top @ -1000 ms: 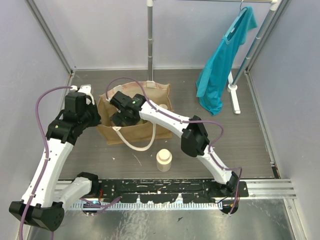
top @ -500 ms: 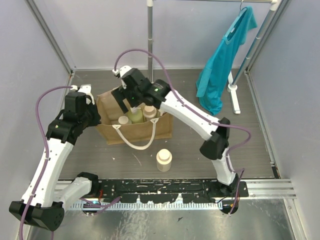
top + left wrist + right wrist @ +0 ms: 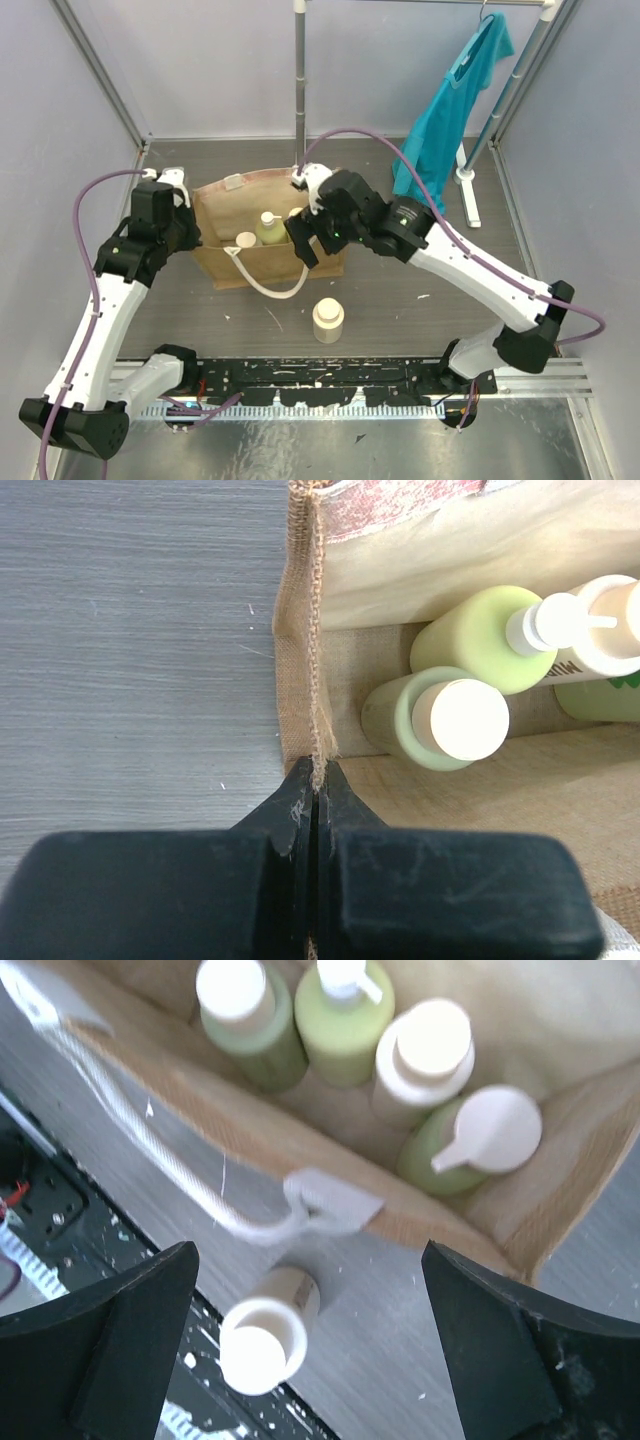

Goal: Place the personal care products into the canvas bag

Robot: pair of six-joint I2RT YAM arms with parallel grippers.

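The canvas bag (image 3: 262, 264) stands open at the left middle of the table. My left gripper (image 3: 188, 226) is shut on its left rim; the left wrist view shows the burlap edge (image 3: 303, 660) pinched between the jaws of that gripper (image 3: 316, 780). Several personal care products stand inside: a capped green bottle (image 3: 250, 1015), a green pump bottle (image 3: 345, 1010), a cream bottle (image 3: 425, 1055) and a flip-cap green one (image 3: 480, 1140). One cream bottle (image 3: 328, 320) (image 3: 265, 1335) stands upright on the table in front of the bag. My right gripper (image 3: 312, 236) (image 3: 308, 1260) hovers open and empty above the bag's near right corner.
A white rope handle (image 3: 272, 286) droops down the bag's front. A teal shirt (image 3: 450, 110) hangs on a rack at the back right, whose foot (image 3: 468, 190) rests on the table. A metal pole (image 3: 300, 90) rises behind the bag. The black mounting rail (image 3: 340, 375) runs along the near edge.
My right arm has lifted out of the bag and swung right and nearer, empty and open, uncovering the bottles inside. The left gripper has kept its hold on the rim.
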